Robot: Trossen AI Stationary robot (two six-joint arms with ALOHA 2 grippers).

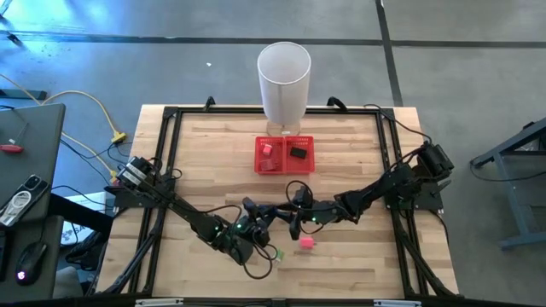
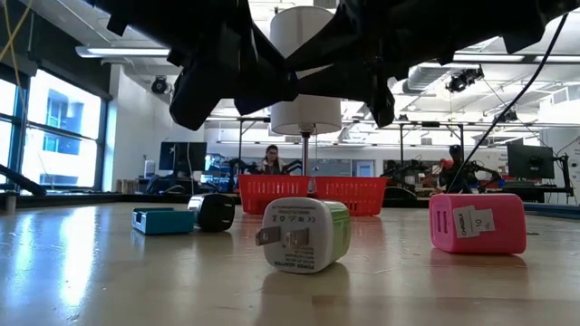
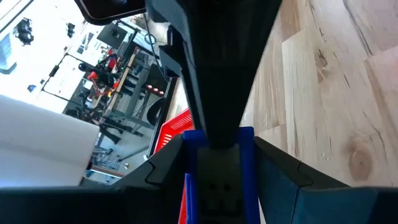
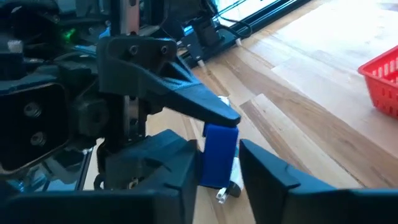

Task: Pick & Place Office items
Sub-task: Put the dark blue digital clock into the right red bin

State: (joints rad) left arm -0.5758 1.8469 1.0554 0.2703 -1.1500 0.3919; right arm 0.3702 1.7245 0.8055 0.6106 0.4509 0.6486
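My two grippers meet above the table's middle, both shut on one small blue office item (image 4: 221,152), which also shows in the left wrist view (image 3: 219,174). My left gripper (image 1: 270,218) comes from the left and my right gripper (image 1: 295,217) from the right. On the table near them lie a pink item (image 1: 306,243), a green-white plug-like item (image 2: 304,235), a teal-white item (image 2: 163,220) and a dark item (image 2: 216,212). The red mesh tray (image 1: 284,167) holds a red piece (image 1: 267,149) and a dark piece (image 1: 298,153). My left gripper pinches the blue item between its two fingers (image 3: 166,163), one on each of two opposite sides (image 3: 189,155). The fingers reach in nearly level from the table's left. The item is lifted clear of the table. My right gripper has the same blue item between its two fingers (image 4: 177,165), on the item's other pair of sides (image 4: 205,162). It comes nearly level from the table's right, its fingers crossing those of the left gripper. One right finger (image 3: 217,81) lies over the item's face.
A tall white cylinder bin (image 1: 283,77) stands at the far edge behind the tray. A black frame (image 1: 166,162) borders the tabletop. Bare wood lies at the near left and far right. In the low view a person (image 2: 271,158) sits in the room beyond.
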